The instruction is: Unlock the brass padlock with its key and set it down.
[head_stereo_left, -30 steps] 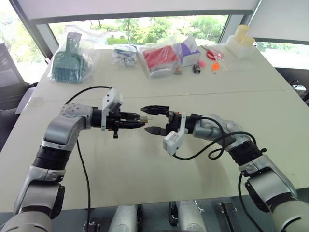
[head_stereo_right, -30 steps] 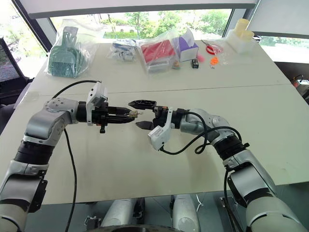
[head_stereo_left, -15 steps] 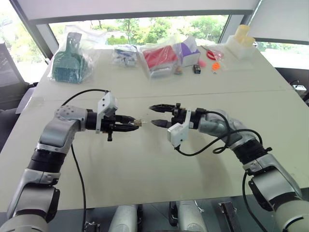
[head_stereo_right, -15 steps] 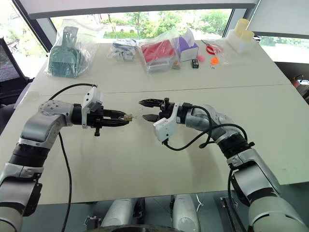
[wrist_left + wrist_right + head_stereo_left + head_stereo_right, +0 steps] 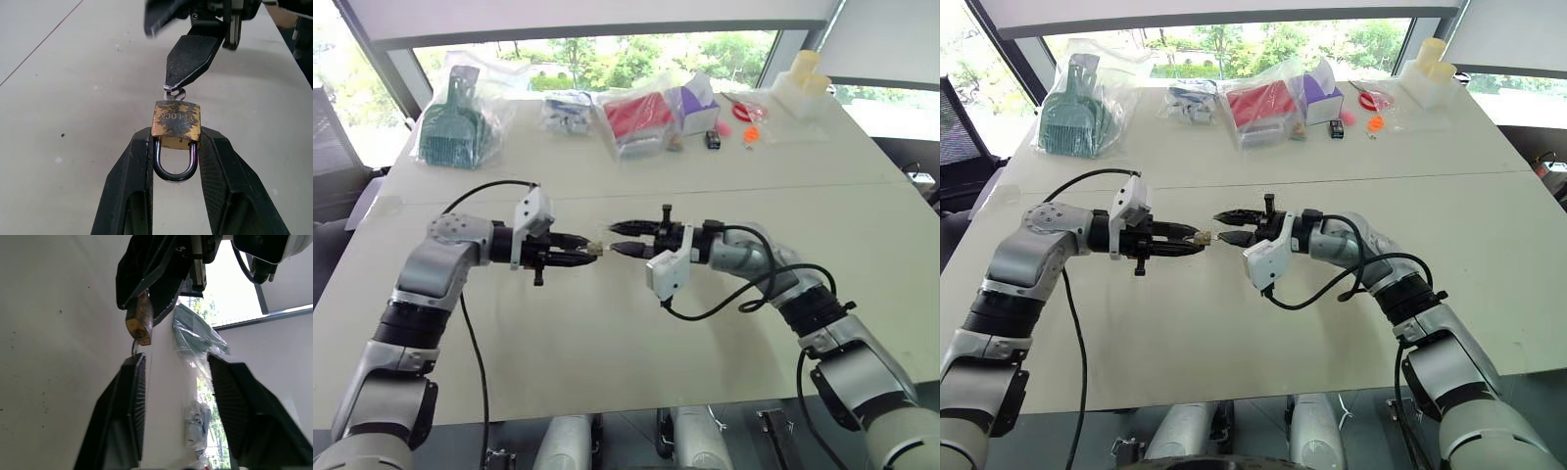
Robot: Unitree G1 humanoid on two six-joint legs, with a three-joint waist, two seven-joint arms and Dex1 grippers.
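left gripper (image 5: pixel 175 147) clamped the brass padlock (image 5: pixel 176 125), shackle between its fingers | right gripper (image 5: pixel 178 382) gaped, one fingertip touching the key (image 5: pixel 174 93) | padlock lettering partly readable

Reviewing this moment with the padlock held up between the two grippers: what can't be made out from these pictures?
- Tiny silvery key: in the left wrist view its blade is inside the yellowish brass padlock; a right gripper finger covers part of its head.
- Shackle latched or released: ends hidden inside the padlock body.
- Small items at the white table's far edge: too small in the eye views.
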